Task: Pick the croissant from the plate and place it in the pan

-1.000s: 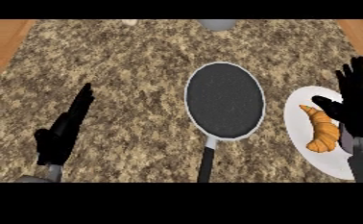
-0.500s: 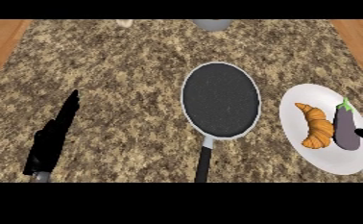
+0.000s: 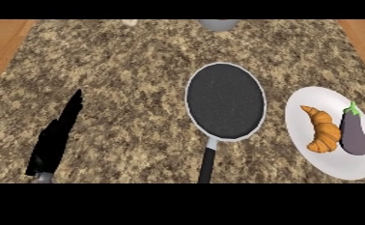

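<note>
Head view: croissant [image 3: 322, 133] lies on white plate [image 3: 306, 122] at the tabletop's [image 3: 128, 74] right edge, just beside an eggplant [image 3: 353, 132]. Pan [image 3: 225, 100] sits mid-tabletop, empty, handle toward the near edge, near the plate but apart. Left hand [image 3: 53, 139] at the near-left corner, fingers straight, holding nothing. Right hand not in view. Croissant likely light, soft, flaky and easily crushed; best taken across its thick middle, clear of the eggplant. Surface is speckled granite, flat. Wood shows past both side edges; a grey vessel [image 3: 217, 24] at the far edge.
</note>
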{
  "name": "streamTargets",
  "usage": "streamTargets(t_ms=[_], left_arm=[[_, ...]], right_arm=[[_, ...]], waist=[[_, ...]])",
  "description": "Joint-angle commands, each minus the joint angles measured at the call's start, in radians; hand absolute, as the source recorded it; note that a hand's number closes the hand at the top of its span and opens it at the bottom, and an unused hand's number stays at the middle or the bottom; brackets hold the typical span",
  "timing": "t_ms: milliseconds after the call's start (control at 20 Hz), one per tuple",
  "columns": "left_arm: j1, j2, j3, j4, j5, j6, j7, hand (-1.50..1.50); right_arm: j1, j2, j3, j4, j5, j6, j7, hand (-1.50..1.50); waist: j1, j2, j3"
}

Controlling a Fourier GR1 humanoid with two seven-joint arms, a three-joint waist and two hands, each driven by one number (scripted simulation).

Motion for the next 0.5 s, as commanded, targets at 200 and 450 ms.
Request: streamTargets(t_ms=[200,450], left_arm=[[0.045,-0.014,0.001,-0.047,-0.019,-0.012,0.002,0.0],[0.035,-0.018,0.022,-0.04,-0.04,-0.041,0.006,0.0]], right_arm=[[-0.169,-0.088,0.051,-0.065,-0.056,0.227,0.238,-1.5],[-0.316,-0.016,0.1,0.089,0.006,0.305,0.309,-1.5]], waist=[[0.024,0.003,0.001],[0.025,0.005,0.002]])
